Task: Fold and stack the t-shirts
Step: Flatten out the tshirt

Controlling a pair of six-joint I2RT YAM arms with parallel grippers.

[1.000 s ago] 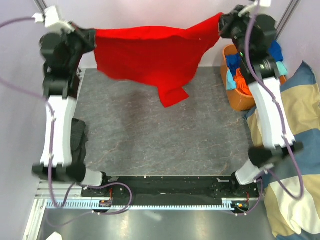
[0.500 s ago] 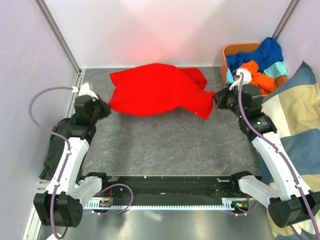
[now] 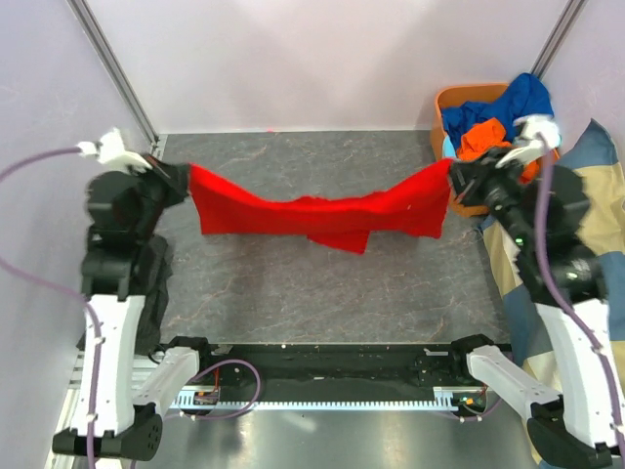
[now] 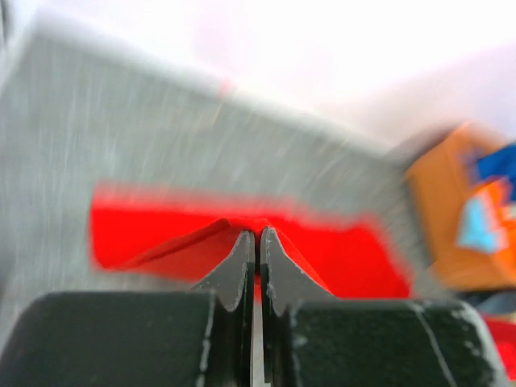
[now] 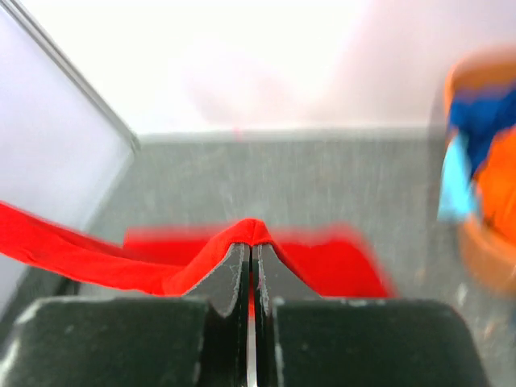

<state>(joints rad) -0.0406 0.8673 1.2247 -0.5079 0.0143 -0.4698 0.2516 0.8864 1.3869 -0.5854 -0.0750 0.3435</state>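
Red shirt (image 3: 322, 210) hangs stretched out between my two grippers, over the grey table (image 3: 293, 283). My left gripper (image 3: 184, 182) is pinched tight on one end, and my right gripper (image 3: 452, 182) is pinched tight on the other end. The middle sags down. More shirts (image 3: 503, 106) sit piled in the orange basket (image 3: 438, 122) at the far right corner

— We've got a grey marbled surface (image 3: 293, 283) here, orange basket (image 3: 439, 107) at its far right corner.
— Dark bundle (image 3: 158, 288) on its left edge, we see. Red t-shirt (image 3: 322, 215) sagging over the middle; touching, we can't tell.
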